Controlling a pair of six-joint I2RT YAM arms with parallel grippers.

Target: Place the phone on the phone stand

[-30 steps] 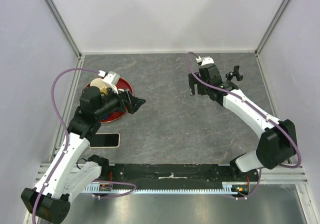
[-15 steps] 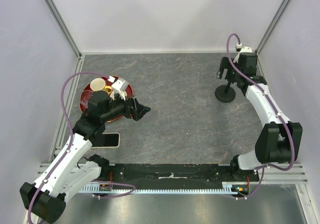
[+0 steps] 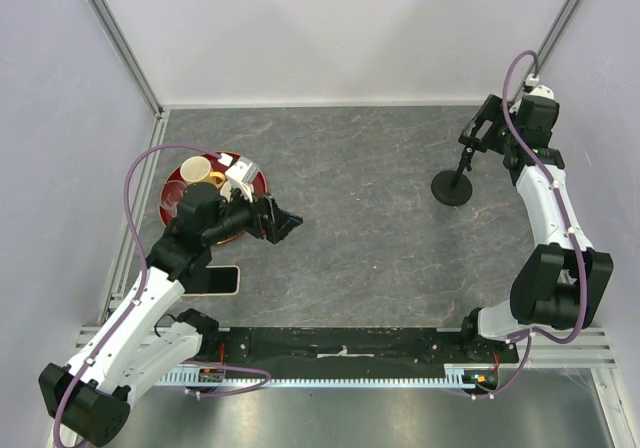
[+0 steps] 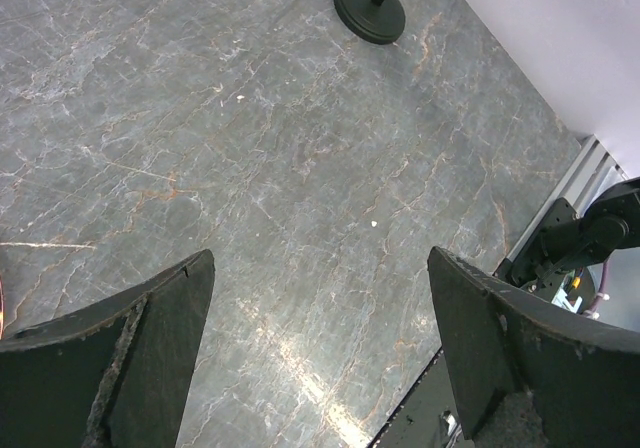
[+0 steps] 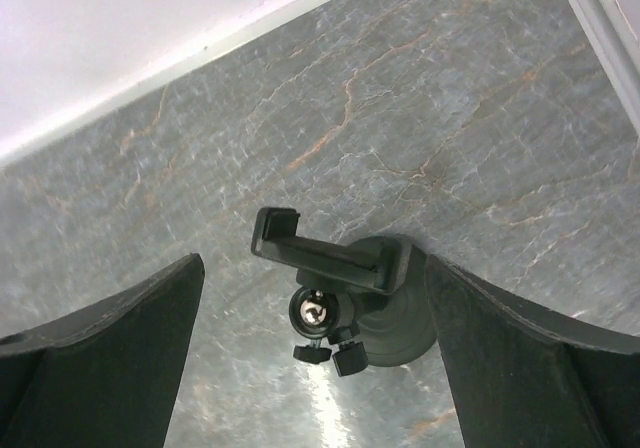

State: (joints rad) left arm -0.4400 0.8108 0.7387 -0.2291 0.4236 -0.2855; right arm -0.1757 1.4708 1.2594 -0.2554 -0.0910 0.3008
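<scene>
Right tool (image 3: 473,135) shifted over phone stand (image 3: 452,188), released; left tool (image 3: 285,220) released; cup (image 3: 196,170) in red dish (image 3: 166,196).

Right claw (image 3: 478,131) farther right, over phone stand (image 3: 452,189)

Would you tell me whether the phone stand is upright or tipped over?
Upright: the phone stand sits on its disc base, stem rising to the cradle.

Black phone stand (image 5: 335,266), grey veined table (image 3: 350,233), red plate (image 3: 258,176), black-screened phone (image 3: 222,280)
</scene>
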